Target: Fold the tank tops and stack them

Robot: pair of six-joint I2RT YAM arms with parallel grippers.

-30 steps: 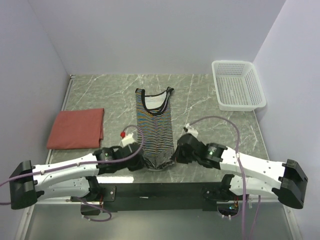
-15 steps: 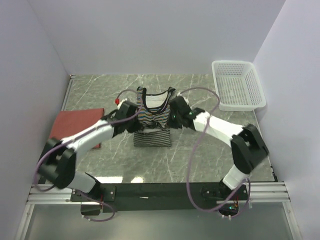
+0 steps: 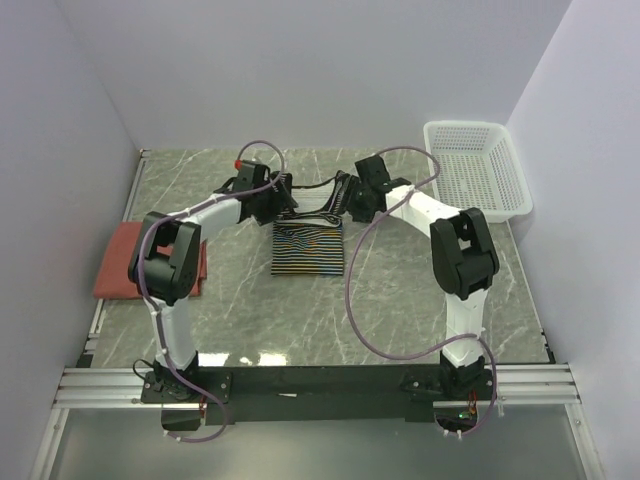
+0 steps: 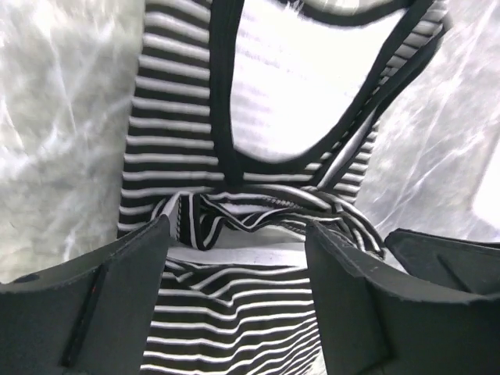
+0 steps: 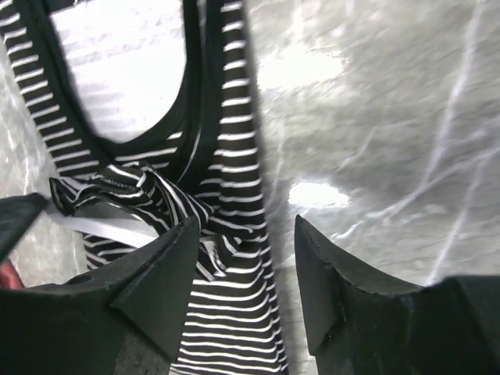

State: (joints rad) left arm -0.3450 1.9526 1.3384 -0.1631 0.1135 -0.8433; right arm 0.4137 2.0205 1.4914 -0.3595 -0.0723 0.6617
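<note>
Both arms stretched far forward, elbows bent — left claw [image 3: 276, 197] and right claw [image 3: 350, 199] point toward each other, each with fingers spread apart.

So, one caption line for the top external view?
Left arm and right arm meet over the folded striped tank top; red top left, basket right.

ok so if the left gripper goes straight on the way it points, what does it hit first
Most likely the striped tank top: the open left gripper aims at its bunched, folded-over hem, so cloth comes first. How near it is, the wrist view does not show.
</note>
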